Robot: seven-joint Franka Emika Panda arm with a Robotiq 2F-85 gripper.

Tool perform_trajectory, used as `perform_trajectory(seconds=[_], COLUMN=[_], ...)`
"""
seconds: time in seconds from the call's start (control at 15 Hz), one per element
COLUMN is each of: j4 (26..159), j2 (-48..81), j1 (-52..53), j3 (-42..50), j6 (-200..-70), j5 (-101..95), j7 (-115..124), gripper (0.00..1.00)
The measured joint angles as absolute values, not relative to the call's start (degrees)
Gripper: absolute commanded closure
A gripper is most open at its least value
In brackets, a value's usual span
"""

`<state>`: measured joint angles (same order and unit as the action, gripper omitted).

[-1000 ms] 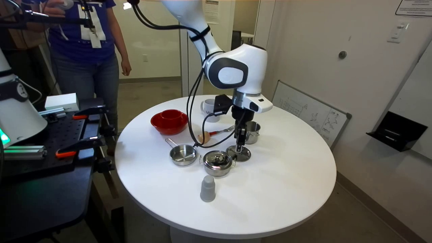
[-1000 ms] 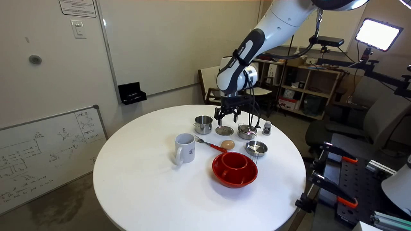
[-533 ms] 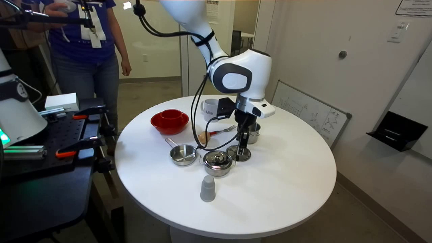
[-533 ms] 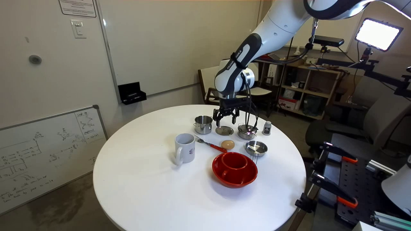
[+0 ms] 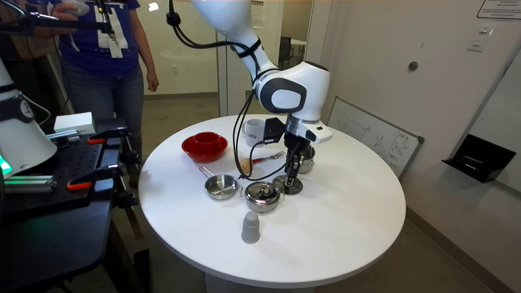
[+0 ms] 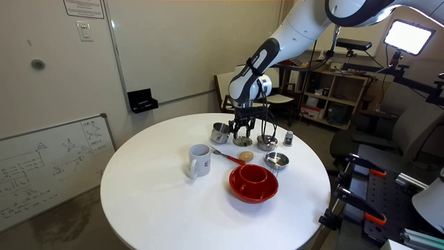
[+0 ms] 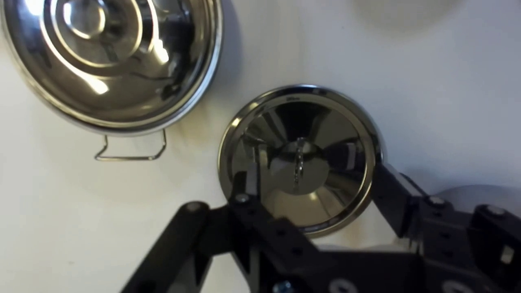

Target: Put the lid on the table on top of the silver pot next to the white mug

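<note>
Its fingers (image 7: 395, 199) spread, the gripper (image 7: 315, 177) holds nothing; it is over the lid (image 6: 242, 141), which lies on the tabletop (image 6: 156, 208). In an exterior view the silver pot (image 6: 219, 137) is just beside, near ten o'clock; the white mug (image 6: 199, 161) sits at seven o'clock from the pot. The pot seems to lean: a finger pressing it, though I cannot tell contact, could topple it. In the wrist view the covered pot (image 7: 114, 61) sits at ten o'clock; closing wide of the loop handle (image 7: 299, 162) may skid the lid that way.

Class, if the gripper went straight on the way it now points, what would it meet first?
The open gripper points downward, so most likely the lid lying beneath it; how much gap there is can't be judged exactly.
</note>
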<state>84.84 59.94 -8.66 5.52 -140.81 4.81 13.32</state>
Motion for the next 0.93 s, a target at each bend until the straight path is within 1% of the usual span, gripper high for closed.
perform_trajectory(seconds=[0.27, 0.33, 0.47, 0.93], j4=[84.61, 84.61, 84.58, 84.12], j2=[60.39, 60.54, 60.83, 61.19], j1=[-8.75, -8.77, -8.80, -8.86], j3=[5.56, 5.56, 5.57, 5.62], j6=[-140.48, -140.48, -140.48, -140.41], j5=[4.87, 4.89, 4.91, 4.98], j7=[13.34, 13.34, 13.35, 13.36], gripper=[0.90, 0.98, 1.00, 1.00])
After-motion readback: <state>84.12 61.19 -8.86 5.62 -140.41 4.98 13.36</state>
